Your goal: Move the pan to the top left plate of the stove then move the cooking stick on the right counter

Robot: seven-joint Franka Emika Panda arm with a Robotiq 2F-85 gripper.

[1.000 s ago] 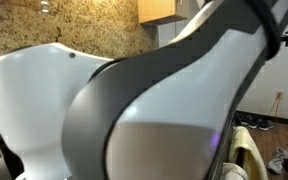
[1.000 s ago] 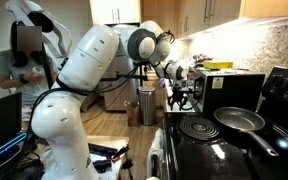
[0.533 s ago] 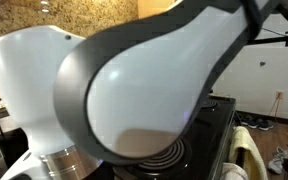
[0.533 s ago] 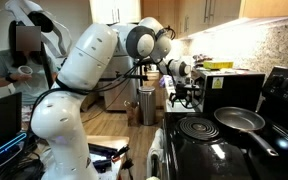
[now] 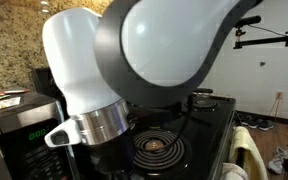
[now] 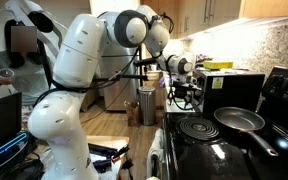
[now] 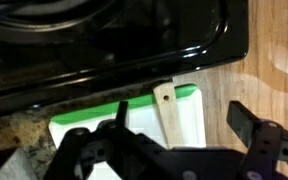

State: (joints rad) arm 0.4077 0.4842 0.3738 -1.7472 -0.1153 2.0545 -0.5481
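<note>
The pan (image 6: 239, 120), grey inside with a long dark handle, sits on the stove (image 6: 219, 150) beside a large coil burner (image 6: 196, 127). The burner under it is hidden. My gripper (image 6: 184, 86) hangs over the counter beside the stove. In the wrist view my gripper (image 7: 169, 150) is open, its fingers on either side of the pale wooden cooking stick (image 7: 167, 108), above it and not touching. Only the stick's handle end, with a hole in it, shows; it lies on a white cutting board. The stove's black edge (image 7: 134, 40) fills the top of that view.
The white cutting board with a green rim (image 7: 84, 118) lies on a granite counter (image 7: 254, 70). A coil burner (image 5: 149, 146) and a black microwave (image 5: 14, 120) show past my arm. A person (image 6: 19, 60) stands behind the robot.
My arm's elbow swung up and aside, uncovering the stove and microwave in an exterior view. The gripper stayed over the counter, shifting only slightly. The pan has not moved.
</note>
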